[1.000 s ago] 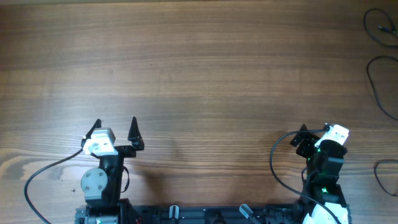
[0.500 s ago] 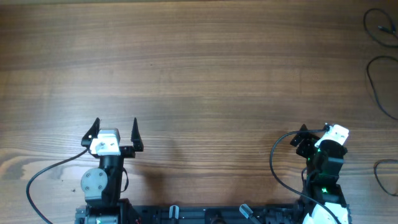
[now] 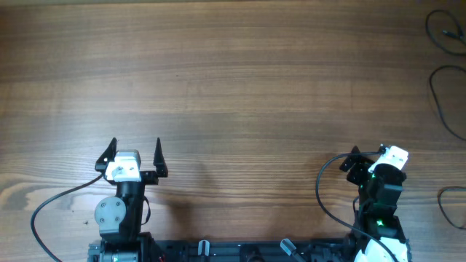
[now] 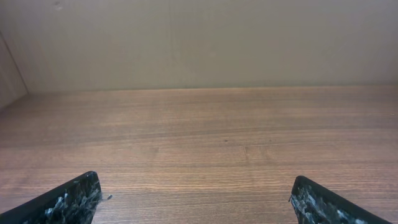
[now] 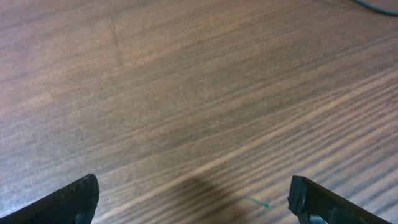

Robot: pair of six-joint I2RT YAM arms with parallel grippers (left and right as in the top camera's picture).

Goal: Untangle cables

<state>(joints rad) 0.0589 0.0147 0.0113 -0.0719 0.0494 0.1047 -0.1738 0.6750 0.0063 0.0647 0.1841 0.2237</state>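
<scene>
The cables are thin dark wires at the table's far right edge: a loop (image 3: 445, 30) at the top corner, a long curve (image 3: 435, 93) below it and a short piece (image 3: 445, 200) lower down. A bit of dark cable (image 5: 375, 5) crosses the top right corner of the right wrist view. My left gripper (image 3: 135, 145) stands open near the front left, far from them, with only bare wood between its fingers (image 4: 69, 200). My right gripper (image 3: 370, 154) is open near the front right, left of the cables, and nothing lies between its fingers (image 5: 323, 202).
The wooden table (image 3: 233, 80) fills the view. Thicker black arm cords curl beside the left base (image 3: 54, 200) and the right base (image 3: 322, 191). A tiny teal speck (image 5: 258, 202) lies on the wood by the right gripper. A pale wall (image 4: 199, 43) rises behind the far edge.
The left gripper turned slightly from a tilt to point straight up the table, then held still. The right arm and the cables have not moved.
</scene>
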